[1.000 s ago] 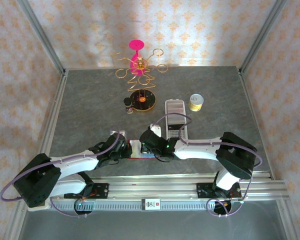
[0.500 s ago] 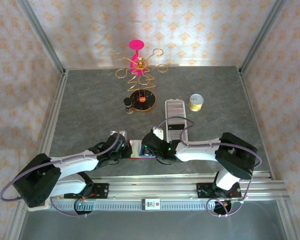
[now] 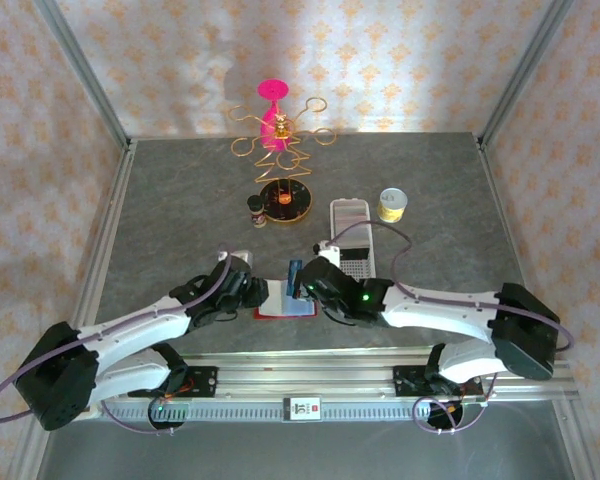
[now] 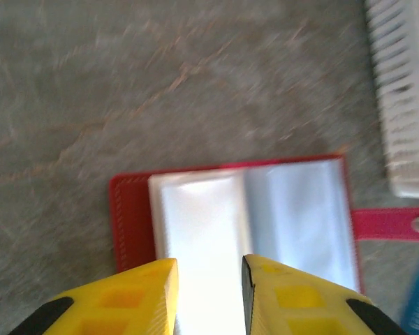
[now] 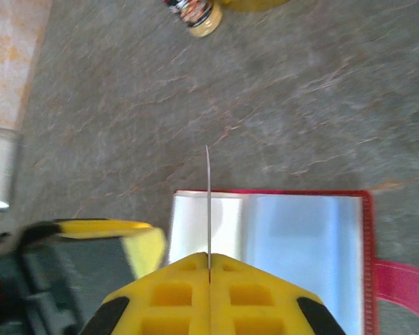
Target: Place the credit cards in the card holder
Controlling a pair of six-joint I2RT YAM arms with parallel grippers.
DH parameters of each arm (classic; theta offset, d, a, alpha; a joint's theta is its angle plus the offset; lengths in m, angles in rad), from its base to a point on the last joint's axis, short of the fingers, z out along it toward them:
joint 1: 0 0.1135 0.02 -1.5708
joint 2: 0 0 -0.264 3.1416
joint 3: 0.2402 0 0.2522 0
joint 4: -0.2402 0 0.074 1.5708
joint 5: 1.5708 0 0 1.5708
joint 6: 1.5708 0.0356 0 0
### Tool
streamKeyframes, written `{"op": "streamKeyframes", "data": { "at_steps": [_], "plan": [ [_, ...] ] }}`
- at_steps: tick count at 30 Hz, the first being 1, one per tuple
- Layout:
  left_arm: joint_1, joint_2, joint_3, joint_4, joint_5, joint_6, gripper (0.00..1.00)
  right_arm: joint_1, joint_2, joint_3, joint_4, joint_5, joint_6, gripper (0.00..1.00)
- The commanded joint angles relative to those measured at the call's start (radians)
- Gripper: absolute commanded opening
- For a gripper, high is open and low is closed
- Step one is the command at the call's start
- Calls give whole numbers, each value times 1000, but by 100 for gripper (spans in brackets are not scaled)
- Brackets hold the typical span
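Note:
The red card holder (image 3: 280,306) lies open on the table, its clear pockets (image 4: 265,209) facing up and its snap tab (image 4: 387,225) pointing right. A blue credit card (image 3: 296,277) stands on edge over the holder's right pocket, with my right gripper (image 3: 303,286) shut on it. In the right wrist view the card (image 5: 208,202) is a thin line rising from that gripper (image 5: 209,257). My left gripper (image 4: 209,279) hovers over the holder's left pocket, jaws slightly apart with nothing between them. It sits just left of the holder (image 3: 255,296).
A long white perforated tray (image 3: 352,235) lies just behind the right gripper. Farther back stand a small dark bottle (image 3: 257,208), a gold wire stand with a pink top (image 3: 276,125) and a yellow roll (image 3: 392,205). The arm bases and rail run along the near edge.
The left gripper has opened and let go of the holder, which now lies open. The right arm has risen, holding the blue card up over the holder's right pocket.

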Motion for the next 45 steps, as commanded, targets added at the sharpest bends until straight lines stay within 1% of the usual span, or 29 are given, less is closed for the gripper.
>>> {"op": "streamKeyframes", "data": {
  "at_steps": [1, 3, 5, 8, 11, 17, 20, 26, 35, 40, 41, 45],
  "plan": [
    [-9, -24, 95, -93, -33, -4, 31, 4, -49, -50, -113, 129, -3, 0],
    [-38, -18, 135, -93, -37, -18, 31, 4, -85, -79, -118, 153, 9, 0],
    [-89, 11, 170, -88, -59, -26, 31, 4, -115, -102, -124, 175, 21, 0],
    [-166, 113, 233, -118, -111, -28, 36, 4, -172, -135, -129, 199, 29, 0],
    [-218, 218, 277, -149, -161, -32, 41, 4, -218, -154, -156, 220, 32, 0],
    [-260, 343, 294, -144, -209, -53, 49, 4, -313, -209, -179, 246, 56, 0],
    [-285, 398, 319, -163, -236, -54, 50, 5, -347, -226, -180, 243, 63, 0],
    [-313, 481, 362, -185, -265, -54, 55, 5, -356, -233, -180, 244, 62, 0],
    [-344, 583, 427, -259, -337, -47, 56, 5, -357, -239, -174, 236, 61, 0],
    [-352, 615, 443, -292, -365, -45, 56, 5, -356, -243, -174, 234, 65, 0],
    [-352, 621, 448, -306, -374, -45, 56, 5, -357, -243, -174, 234, 65, 0],
    [-357, 630, 457, -326, -392, -47, 46, 4, -356, -245, -175, 236, 67, 0]
  ]
}}
